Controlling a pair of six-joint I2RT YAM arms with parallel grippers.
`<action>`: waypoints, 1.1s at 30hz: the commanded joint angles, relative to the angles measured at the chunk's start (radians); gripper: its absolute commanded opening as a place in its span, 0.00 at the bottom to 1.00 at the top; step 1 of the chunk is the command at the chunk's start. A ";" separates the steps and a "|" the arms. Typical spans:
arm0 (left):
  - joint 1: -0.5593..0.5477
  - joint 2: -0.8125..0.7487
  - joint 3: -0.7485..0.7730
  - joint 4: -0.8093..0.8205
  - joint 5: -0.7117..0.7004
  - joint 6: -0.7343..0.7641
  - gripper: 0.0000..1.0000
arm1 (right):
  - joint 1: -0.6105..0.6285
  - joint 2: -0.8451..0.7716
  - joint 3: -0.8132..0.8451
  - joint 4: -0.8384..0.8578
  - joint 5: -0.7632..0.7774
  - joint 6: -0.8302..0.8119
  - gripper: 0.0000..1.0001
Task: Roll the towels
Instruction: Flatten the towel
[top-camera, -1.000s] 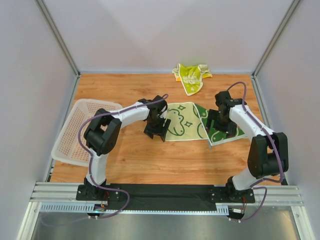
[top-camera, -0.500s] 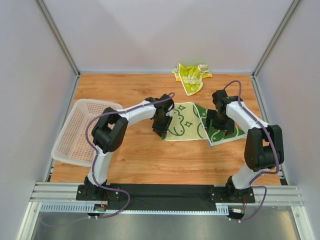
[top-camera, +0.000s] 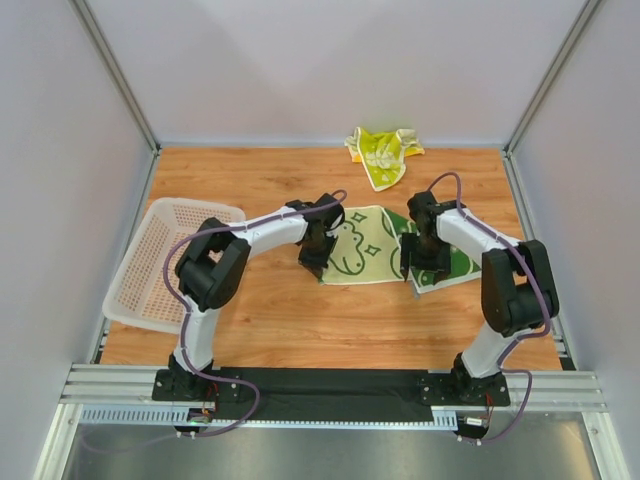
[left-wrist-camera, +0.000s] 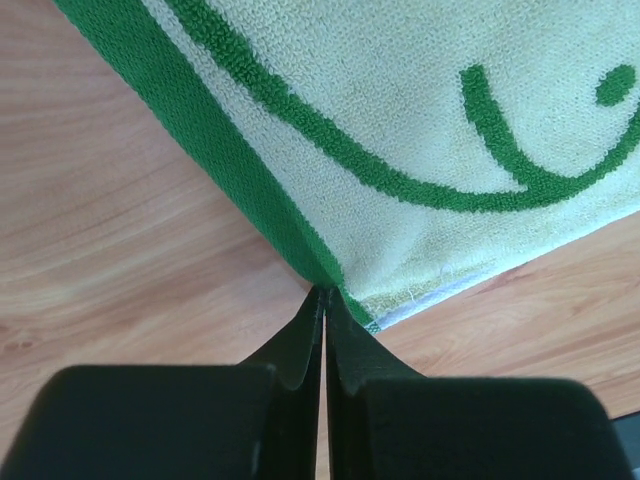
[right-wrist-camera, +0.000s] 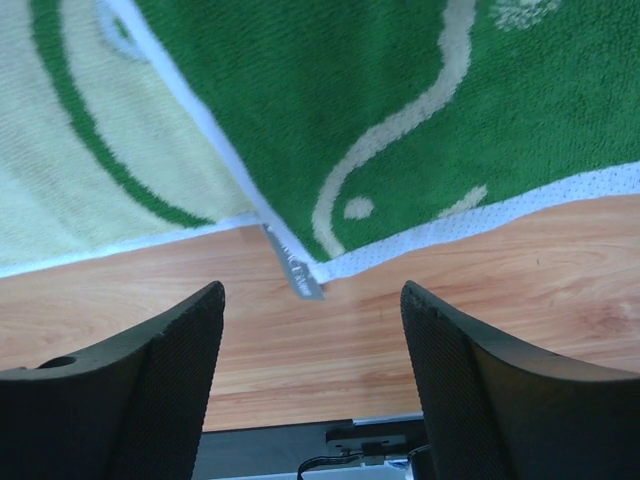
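Green towel (top-camera: 372, 248): flat on table (top-camera: 270, 320), long axis left–right, between the arms.
Left gripper (left-wrist-camera: 322, 292): jaws closed, pinching the towel's near left corner.
Right gripper (right-wrist-camera: 312, 296): jaws wide, a near towel corner just ahead between them.
Yellow towel (top-camera: 382, 152): crumpled at far edge, well apart.

Basket (top-camera: 132, 268) left of nearer towel (top-camera: 366, 251)
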 joint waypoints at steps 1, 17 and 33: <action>0.013 -0.011 -0.080 -0.057 -0.090 0.026 0.00 | 0.002 0.031 -0.021 0.058 -0.026 0.004 0.71; 0.064 -0.057 -0.153 -0.048 -0.133 0.028 0.00 | 0.074 0.115 -0.043 0.082 -0.026 -0.003 0.36; 0.076 -0.072 -0.173 -0.042 -0.140 0.034 0.00 | 0.131 0.079 -0.057 0.078 -0.057 0.021 0.37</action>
